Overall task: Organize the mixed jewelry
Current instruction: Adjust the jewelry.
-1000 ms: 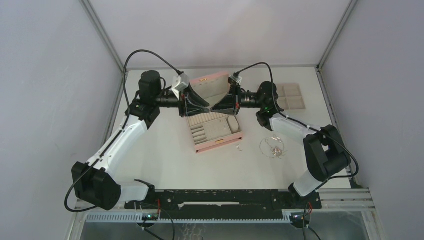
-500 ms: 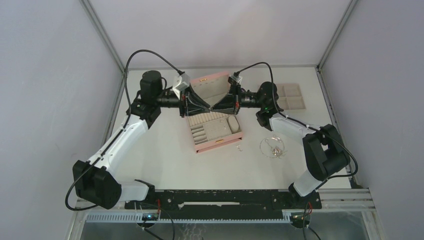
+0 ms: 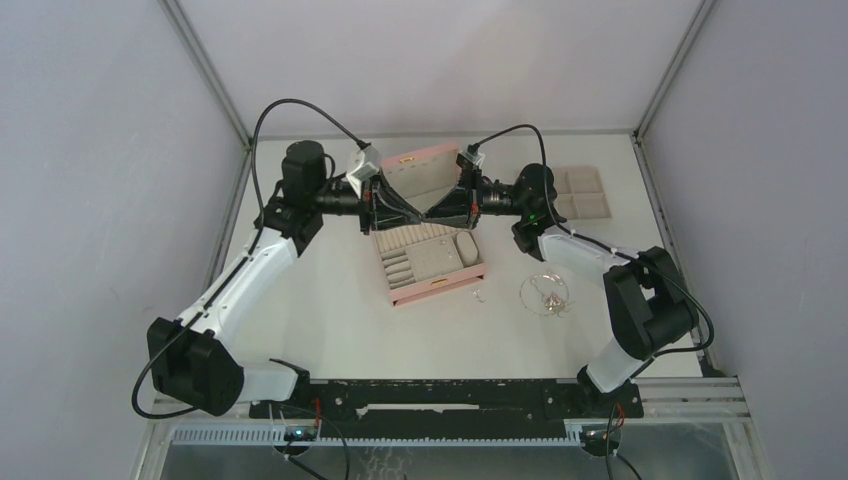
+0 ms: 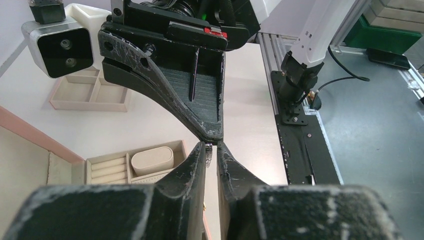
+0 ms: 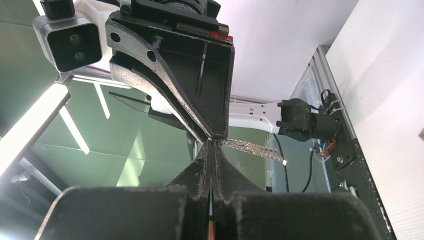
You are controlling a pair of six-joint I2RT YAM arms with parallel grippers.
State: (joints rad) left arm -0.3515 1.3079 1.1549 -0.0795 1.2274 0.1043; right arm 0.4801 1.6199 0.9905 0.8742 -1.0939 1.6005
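Above the open pink box [image 3: 441, 284], my two grippers meet tip to tip. The right gripper [image 3: 430, 213] is shut on one end of a short silver link strip [image 5: 252, 149], a piece of the mixed jewelry. The strip's free end sticks out sideways from the tips. In the left wrist view the strip [image 4: 210, 153] hangs between the fingers of my left gripper [image 4: 212, 145], against the left finger, with a narrow gap still showing. A thin looped chain [image 3: 545, 292] and a tiny silver bit [image 3: 478, 295] lie on the table right of the box.
The box's lid [image 3: 420, 161] stands raised behind the grippers. Its beige lining holds ring rolls and a small oval pillow [image 4: 152, 159]. A flat beige compartment tray [image 3: 585, 193] lies at the back right. Both arms reach in from the sides.
The left gripper's jaws have narrowed around the silver strip. Both arms have stayed almost still, and the right gripper has kept its hold.
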